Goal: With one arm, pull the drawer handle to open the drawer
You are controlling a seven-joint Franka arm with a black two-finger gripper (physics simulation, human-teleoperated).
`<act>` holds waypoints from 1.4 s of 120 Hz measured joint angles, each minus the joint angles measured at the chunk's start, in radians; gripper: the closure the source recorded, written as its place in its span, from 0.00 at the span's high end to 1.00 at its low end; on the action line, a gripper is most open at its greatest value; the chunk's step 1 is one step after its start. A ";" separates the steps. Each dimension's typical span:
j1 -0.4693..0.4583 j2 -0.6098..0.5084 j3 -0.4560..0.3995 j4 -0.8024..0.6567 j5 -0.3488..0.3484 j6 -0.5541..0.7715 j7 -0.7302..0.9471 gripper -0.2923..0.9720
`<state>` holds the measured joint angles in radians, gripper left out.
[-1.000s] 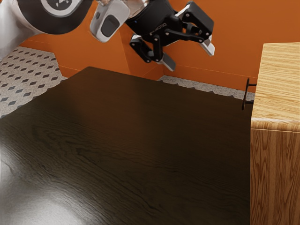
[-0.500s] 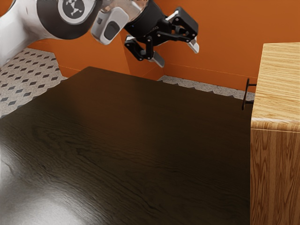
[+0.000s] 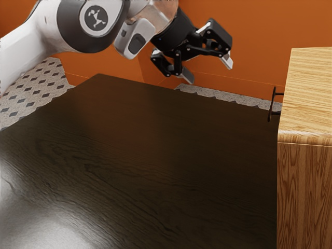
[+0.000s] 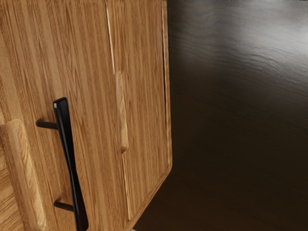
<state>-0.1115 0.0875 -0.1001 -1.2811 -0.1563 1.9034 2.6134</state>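
A light wooden cabinet (image 3: 307, 129) stands on the dark table at the exterior view's right. Its black drawer handle (image 3: 272, 104) sticks out from the front that faces the arm. My black gripper (image 3: 207, 66) hangs in the air above the table's far edge, well to the left of the handle, and it is open with nothing between its fingers. The wrist view looks at the cabinet front (image 4: 96, 72), where the thin black handle (image 4: 67, 159) runs on two short posts, and the drawer front sits flush.
The dark wood table (image 3: 135, 166) spreads wide between the arm and the cabinet. An orange wall (image 3: 270, 31) rises behind the table, with patterned floor (image 3: 31, 88) at its foot.
My hand first drew back toward the exterior view's left and upward, then shifted right and a little lower toward the cabinet. Its fingers stayed open.
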 joint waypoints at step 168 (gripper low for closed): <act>0.010 0.039 -0.050 -0.054 0.027 0.098 0.020 0.77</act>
<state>-0.1014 0.1262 -0.1501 -1.3350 -0.1291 2.0015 2.6338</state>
